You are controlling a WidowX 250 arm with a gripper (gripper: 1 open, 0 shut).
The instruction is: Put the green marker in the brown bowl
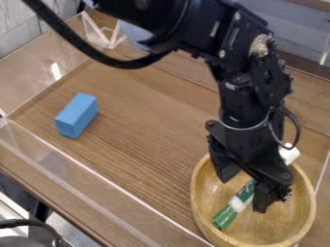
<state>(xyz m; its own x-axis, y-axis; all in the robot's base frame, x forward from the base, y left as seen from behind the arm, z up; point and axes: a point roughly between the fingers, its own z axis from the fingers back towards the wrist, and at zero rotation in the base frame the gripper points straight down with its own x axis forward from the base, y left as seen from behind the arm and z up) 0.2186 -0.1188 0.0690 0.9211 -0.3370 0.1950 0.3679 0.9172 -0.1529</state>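
The green marker (233, 209) lies inside the brown bowl (299, 220), on the bowl's floor toward its near-left part, tilted with its green end pointing toward the near rim and its white barrel running up under the hand (253, 186). It looks light, stiff and slim, a smooth plastic barrel that would probably roll or slide on the curved wooden floor and slip from a loose pinch; a grip across the middle of the barrel, with the fingers square to its length, seems the safest hold, should it need taking again. By my reading the marker rests free on the bowl, so the task appears all but done. Just above the marker, the hand stands spread, its dark fingers apart on either side of the barrel's upper part and pinching nothing. It points steeply down into the bowl, nearly upright. Above it the black arm rises over the bowl's far rim, then bends back and leftward toward the top of the view. Well left of the bowl, on the brown desk (142, 106), lies a blue block (76, 115), untouched.
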